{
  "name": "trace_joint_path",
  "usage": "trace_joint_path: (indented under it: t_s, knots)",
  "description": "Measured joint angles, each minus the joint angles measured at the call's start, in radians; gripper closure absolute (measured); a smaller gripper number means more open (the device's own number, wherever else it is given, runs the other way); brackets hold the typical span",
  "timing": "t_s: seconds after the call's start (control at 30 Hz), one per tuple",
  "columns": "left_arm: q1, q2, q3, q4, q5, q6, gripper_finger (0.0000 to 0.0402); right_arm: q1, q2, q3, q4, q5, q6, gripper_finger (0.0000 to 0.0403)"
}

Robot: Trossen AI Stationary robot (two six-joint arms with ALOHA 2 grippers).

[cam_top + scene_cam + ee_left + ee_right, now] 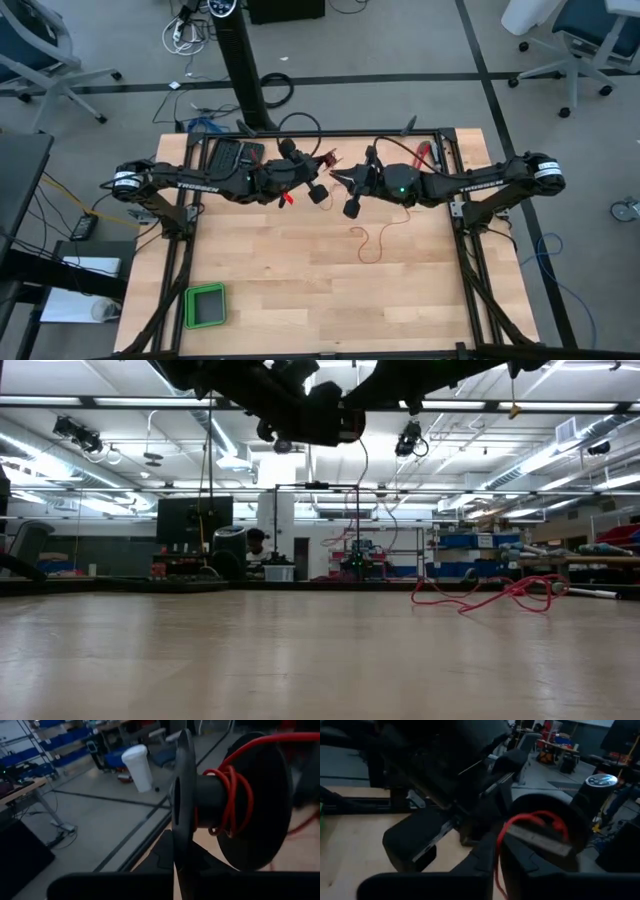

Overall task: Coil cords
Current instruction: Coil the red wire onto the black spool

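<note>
So the red cord (227, 795) is partly wound already: a few turns sit on the hub of a black spool (250, 805) that's held up in the air between the two arms, above the middle-back of the tabletop (300, 290). The rest hangs down from the spool and trails off in a loose squiggle (372, 240) on the wood, toward the right arm's side.

Handling-wise it looks super light and limp, with just enough springiness to kink and hold loops. I'd guess it slips off the hub easily if tension drops, and it's thin enough to slide out of a pinch. Best place to grab is probably the free strand just below the spool, not the wound turns.

The left end effector (290, 185) is clamped tight, apparently holding the spool by its flange. The right end effector (502, 845) is right up against the spool with the cord running past its fingers; can't tell if it's actually pinching it or letting go.

Tabletop is bare pale wood, smooth, with a green tray (205, 305) at the front left corner. The room beyond is a workshop with shelving, office chairs and a person seated far back.
</note>
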Motion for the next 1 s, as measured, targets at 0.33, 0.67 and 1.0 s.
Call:
trace_joint_path:
  t_s: [0.33,0.67,1.0]
  knots:
    - [-0.019,0.0,0.0,0.104,0.007,0.0,0.0396,-0.002,0.0,0.0,0.042,-0.041,-0.003,0.0287]
    - [-0.028,0.0,0.0,0.127,0.023,0.005,0.0396,0.012,-0.005,0.001,-0.068,-0.064,0.0,0.0298]
    - [-0.028,0.0,0.0,0.127,0.029,0.006,0.0396,0.011,-0.005,0.001,-0.216,-0.061,0.039,0.0303]
